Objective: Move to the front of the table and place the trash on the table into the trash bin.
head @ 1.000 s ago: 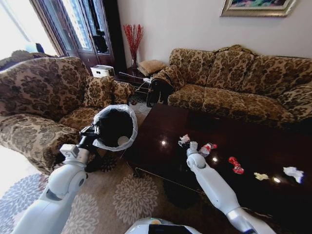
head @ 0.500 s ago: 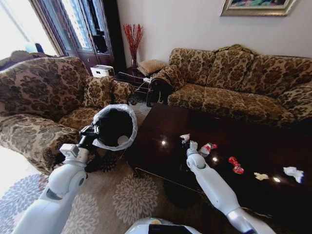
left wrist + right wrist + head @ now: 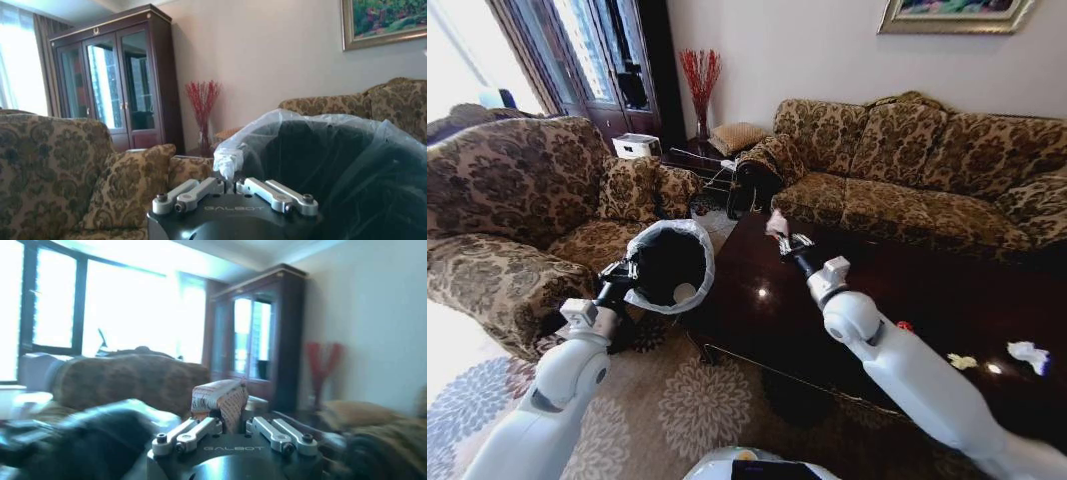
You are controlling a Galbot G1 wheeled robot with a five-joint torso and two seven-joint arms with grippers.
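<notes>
My right gripper (image 3: pixel 784 238) is raised above the far left part of the dark table (image 3: pixel 757 330), shut on a pale wrapper with red-orange print. That wrapper (image 3: pixel 220 399) sits pinched between the fingers of the right gripper (image 3: pixel 230 424). The black trash bin (image 3: pixel 667 262) with its white bag liner hangs tilted off the table's left end. My left gripper (image 3: pixel 623 273) is shut on its rim. In the left wrist view the left gripper (image 3: pixel 231 183) clamps the liner (image 3: pixel 228 159) at the bin's (image 3: pixel 333 165) edge. A white cup (image 3: pixel 684 292) lies inside the bin.
More trash lies on the table's right side: a red wrapper (image 3: pixel 905 326) half hidden by my right arm, a yellow scrap (image 3: pixel 962 361) and a white paper wad (image 3: pixel 1027 352). A patterned armchair (image 3: pixel 507 210) stands left and a sofa (image 3: pixel 917 170) behind the table.
My right arm has lifted off the table with the printed wrapper and swung up and left toward the bin. The left arm and bin shifted slightly right.
</notes>
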